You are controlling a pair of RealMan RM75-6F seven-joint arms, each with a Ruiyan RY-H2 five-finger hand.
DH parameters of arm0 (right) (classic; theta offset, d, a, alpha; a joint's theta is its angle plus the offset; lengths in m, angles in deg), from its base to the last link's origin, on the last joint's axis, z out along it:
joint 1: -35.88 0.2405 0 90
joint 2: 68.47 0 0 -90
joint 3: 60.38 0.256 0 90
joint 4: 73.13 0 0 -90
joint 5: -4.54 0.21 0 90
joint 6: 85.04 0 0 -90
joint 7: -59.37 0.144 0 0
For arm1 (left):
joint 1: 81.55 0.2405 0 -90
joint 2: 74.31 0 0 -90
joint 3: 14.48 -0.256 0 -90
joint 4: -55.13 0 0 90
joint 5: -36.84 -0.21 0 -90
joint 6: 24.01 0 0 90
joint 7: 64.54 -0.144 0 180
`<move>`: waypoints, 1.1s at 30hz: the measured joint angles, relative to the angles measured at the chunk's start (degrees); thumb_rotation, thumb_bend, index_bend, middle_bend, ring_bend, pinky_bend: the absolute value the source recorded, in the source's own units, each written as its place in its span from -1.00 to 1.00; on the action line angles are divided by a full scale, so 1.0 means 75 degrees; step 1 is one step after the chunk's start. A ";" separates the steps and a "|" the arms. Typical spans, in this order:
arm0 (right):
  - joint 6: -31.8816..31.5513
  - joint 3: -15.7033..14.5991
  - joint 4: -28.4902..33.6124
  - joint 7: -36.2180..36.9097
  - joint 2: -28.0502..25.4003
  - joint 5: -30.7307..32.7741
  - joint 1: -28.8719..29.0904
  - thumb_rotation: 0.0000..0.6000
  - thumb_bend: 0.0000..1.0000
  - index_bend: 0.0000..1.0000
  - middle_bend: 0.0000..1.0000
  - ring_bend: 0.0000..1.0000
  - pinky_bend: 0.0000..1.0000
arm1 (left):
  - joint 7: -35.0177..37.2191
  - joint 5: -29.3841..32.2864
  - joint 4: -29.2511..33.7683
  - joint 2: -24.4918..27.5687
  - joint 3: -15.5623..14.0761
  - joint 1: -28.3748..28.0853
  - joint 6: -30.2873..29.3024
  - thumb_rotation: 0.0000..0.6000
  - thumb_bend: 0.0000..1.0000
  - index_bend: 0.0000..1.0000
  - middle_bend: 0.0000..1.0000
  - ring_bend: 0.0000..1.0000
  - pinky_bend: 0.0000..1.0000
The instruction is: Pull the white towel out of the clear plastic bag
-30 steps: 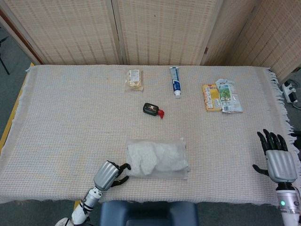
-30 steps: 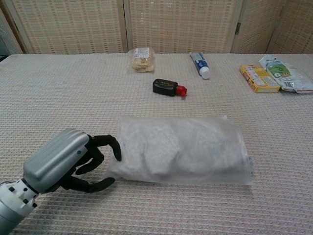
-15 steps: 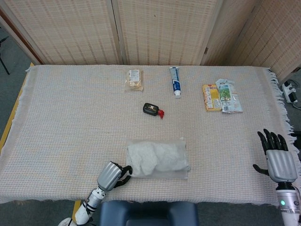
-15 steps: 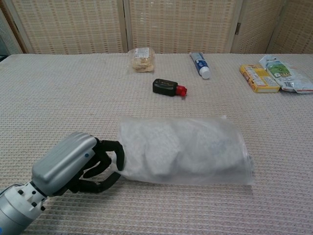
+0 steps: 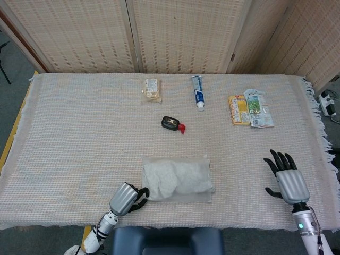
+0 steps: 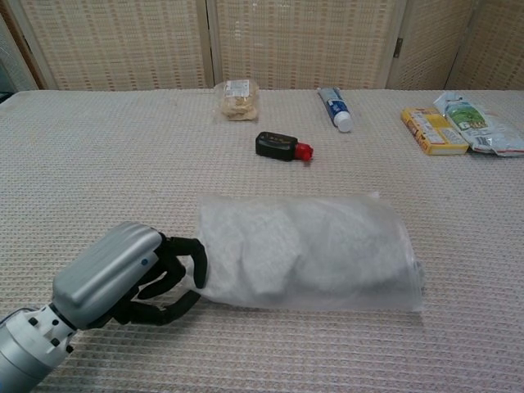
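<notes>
While the towel lay inside the bag near the table's front edge, the left hand sat at the bag's left end.

Its dark fingers were curled against the film there, though whether they had pinched any plastic or cloth could not be told from either view. The right hand hovered well apart to the right, fingers spread and holding nothing. Judging by its crumpled folds, the towel looked soft and light, likely to bunch and drag rather than slide out stiffly; the thin film looked slippery and floppy (it would probably travel with the towel unless pinned). A sensible hold seemed to be cloth at the left end, if the mouth is there, with the free hand pressing the bag's far right end flat.
</notes>
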 measured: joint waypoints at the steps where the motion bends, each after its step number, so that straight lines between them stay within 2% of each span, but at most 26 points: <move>1: 0.0060 -0.0023 -0.0140 0.0182 0.0116 -0.0087 0.0063 1.00 -0.59 -0.31 -1.00 -1.00 -1.00 | -0.0015 0.0000 0.0024 0.0013 0.0000 -0.0006 -0.0007 1.00 0.03 0.35 1.00 1.00 1.00; 5: 0.0278 -0.0111 -0.0654 0.0987 0.0656 -0.0405 0.0320 1.00 -0.48 -0.10 -1.00 -1.00 -1.00 | -0.0101 0.0002 0.0185 0.0073 0.0012 -0.0034 -0.0048 1.00 0.03 0.35 1.00 1.00 1.00; 12: 0.0429 -0.0236 -0.1509 0.2386 0.1882 -0.0750 0.0636 1.00 -0.47 -0.06 -1.00 -1.00 -1.00 | -0.0270 0.0073 0.0461 0.0195 0.0058 -0.0056 -0.0045 1.00 0.03 0.35 1.00 1.00 1.00; 18: 0.0467 -0.0256 -0.1879 0.3084 0.2545 -0.0716 0.0707 1.00 -0.47 -0.04 -1.00 -1.00 -1.00 | -0.0380 0.0078 0.0669 0.0267 0.0078 -0.0089 -0.0063 1.00 0.03 0.35 1.00 1.00 1.00; 22: 0.0392 -0.0257 -0.2034 0.3352 0.2885 -0.0720 0.0741 1.00 -0.47 -0.04 -1.00 -1.00 -1.00 | -0.0444 0.0070 0.0809 0.0322 0.0092 -0.0114 -0.0081 1.00 0.03 0.36 1.00 1.00 1.00; 33: 0.0161 -0.0196 -0.2204 0.3878 0.3222 -0.0709 0.0780 1.00 -0.47 -0.04 -1.00 -1.00 -1.00 | -0.0499 0.0148 0.1140 0.0471 0.0193 -0.0158 -0.0084 1.00 0.01 0.35 1.00 1.00 1.00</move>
